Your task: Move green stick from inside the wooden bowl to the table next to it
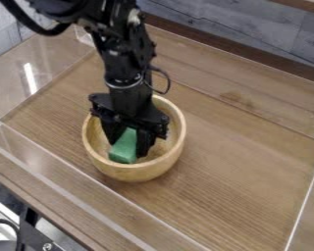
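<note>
A: What are you counting, left of centre?
B: One wooden bowl [134, 153] sitting on the worktop [238, 176]. My hand [129, 145] is gripping one green stick [125, 147] inside it, fingers partly spread.

The bright green stick [125, 147] stands tilted between the black fingers of the gripper [127, 143], inside the round tan wooden bowl [169, 151], which sits directly beneath the gripper on the glossy brown wood-grain table [238, 167].
</note>
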